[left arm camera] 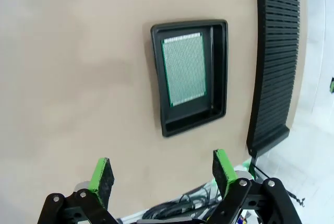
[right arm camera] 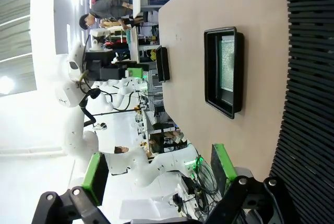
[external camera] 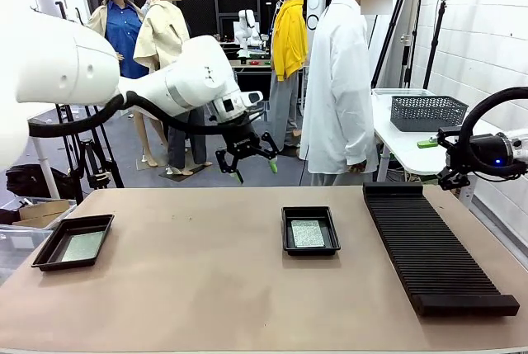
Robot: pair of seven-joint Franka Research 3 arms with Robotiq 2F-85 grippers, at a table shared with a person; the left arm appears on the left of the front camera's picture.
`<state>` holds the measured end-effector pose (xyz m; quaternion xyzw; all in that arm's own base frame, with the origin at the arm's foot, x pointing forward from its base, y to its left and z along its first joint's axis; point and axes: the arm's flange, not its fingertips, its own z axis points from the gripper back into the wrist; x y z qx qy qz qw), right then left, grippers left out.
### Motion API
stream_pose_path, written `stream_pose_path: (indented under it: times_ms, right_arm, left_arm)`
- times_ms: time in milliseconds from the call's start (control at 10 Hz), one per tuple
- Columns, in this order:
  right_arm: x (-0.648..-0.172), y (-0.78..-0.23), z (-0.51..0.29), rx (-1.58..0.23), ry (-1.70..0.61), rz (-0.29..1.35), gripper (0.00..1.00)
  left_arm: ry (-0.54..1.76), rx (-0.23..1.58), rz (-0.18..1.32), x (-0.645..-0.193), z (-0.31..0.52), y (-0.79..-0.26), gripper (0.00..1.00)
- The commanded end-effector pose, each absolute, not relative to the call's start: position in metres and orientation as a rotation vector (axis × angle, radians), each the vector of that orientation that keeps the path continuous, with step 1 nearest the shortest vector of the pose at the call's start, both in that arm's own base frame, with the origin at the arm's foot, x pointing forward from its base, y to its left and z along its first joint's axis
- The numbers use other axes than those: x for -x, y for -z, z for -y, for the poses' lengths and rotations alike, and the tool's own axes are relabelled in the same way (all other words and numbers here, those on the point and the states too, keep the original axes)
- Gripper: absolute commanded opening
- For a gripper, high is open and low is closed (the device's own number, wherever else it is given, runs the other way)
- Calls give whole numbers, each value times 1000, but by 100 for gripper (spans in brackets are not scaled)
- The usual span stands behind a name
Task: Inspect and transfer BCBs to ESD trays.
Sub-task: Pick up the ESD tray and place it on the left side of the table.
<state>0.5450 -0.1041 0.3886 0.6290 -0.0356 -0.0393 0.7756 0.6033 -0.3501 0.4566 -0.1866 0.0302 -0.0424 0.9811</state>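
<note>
Two black ESD trays lie on the tan table. The middle tray (external camera: 287,232) holds a green BCB (external camera: 308,233); the tray at the left edge (external camera: 49,248) holds another BCB (external camera: 83,246). My left gripper (external camera: 247,158) hangs open and empty in the air above the table. Its wrist view looks down on the middle tray (left arm camera: 156,78) and its BCB (left arm camera: 183,69), past the open left gripper (left arm camera: 162,174). My right gripper (right arm camera: 159,174) is open and empty, off the table's right side, with the middle tray (right arm camera: 209,72) and the left tray (right arm camera: 162,63) ahead.
A long black ridged rack (external camera: 433,243) lies along the table's right side. A person in a white coat (external camera: 338,82) stands at the far edge. A grey mesh basket (external camera: 427,112) sits on a white side table behind my right arm (external camera: 488,154).
</note>
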Motion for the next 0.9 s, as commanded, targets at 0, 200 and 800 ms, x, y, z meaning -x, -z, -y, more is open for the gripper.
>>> stream_pose_path:
  times_ms: [0, 200, 800]
  right_arm:
    - [-547, -390, 103, -1352, 87, 61, 100]
    - [-547, -390, 103, -1352, 87, 61, 100]
    - [-547, -390, 103, -1352, 87, 61, 100]
  left_arm:
    - [41, 360, -34, -607, 365, -434, 100]
    - [40, 369, -13, -607, 380, -409, 100]
    - [53, 333, 86, -606, 401, -354, 100]
